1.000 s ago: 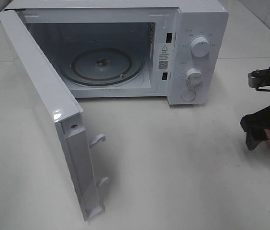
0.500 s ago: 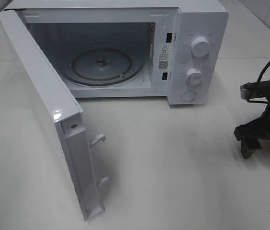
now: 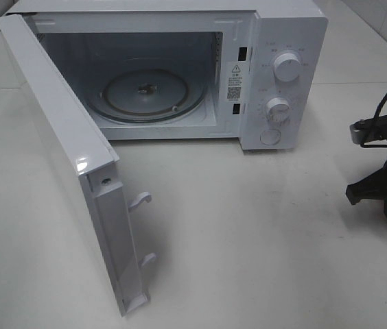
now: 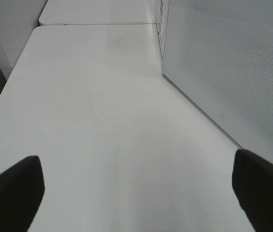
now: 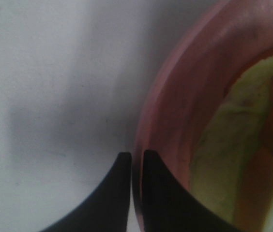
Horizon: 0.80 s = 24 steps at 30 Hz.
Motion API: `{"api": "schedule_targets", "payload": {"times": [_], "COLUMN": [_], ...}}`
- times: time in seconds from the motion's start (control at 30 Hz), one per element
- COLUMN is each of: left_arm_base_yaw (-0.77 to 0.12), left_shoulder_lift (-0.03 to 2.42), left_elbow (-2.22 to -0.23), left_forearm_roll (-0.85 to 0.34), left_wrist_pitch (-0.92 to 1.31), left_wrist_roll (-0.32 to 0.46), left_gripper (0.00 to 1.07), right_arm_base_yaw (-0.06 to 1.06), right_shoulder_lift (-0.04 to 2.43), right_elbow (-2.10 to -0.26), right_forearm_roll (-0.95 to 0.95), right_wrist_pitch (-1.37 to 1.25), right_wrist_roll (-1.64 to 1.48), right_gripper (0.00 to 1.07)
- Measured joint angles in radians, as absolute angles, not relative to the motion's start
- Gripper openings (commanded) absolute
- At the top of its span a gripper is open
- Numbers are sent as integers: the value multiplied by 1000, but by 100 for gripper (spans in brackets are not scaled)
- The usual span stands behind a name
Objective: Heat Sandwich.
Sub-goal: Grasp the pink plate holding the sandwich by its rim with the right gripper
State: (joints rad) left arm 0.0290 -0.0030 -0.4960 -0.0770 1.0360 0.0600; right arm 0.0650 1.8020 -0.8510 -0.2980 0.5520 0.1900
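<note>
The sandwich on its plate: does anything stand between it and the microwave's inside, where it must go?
Nothing visible does. The microwave has its door wide open, its glass turntable is bare, and no object shows on the table between it and the pink plate holding the sandwich.
</note>
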Motion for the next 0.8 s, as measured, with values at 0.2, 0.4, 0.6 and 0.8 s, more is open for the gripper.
{"api": "schedule_targets", "payload": {"times": [0.2, 0.4, 0.6, 0.8], "left_arm_base_yaw": [29, 29, 29, 29], "left_shoulder_lift": [-3, -3, -3, -3], "left_elbow": [-496, -496, -496, -496], "left_forearm_roll": [-77, -77, -77, -77], "left_wrist_pitch": [1036, 1036, 1036, 1036], "left_wrist_roll": [60, 60, 60, 60], "left_gripper": [101, 101, 101, 101], "right_arm_base_yaw": [65, 65, 65, 65], "right_shoulder_lift": [1802, 1802, 1802, 1802], "right_elbow": [-851, -851, -851, -851], "right_forearm_roll": [-301, -302, -303, -320], "right_wrist_pitch": [553, 555, 559, 567], "right_wrist_roll": [191, 191, 191, 202], "right_gripper": [0, 0, 0, 0]}}
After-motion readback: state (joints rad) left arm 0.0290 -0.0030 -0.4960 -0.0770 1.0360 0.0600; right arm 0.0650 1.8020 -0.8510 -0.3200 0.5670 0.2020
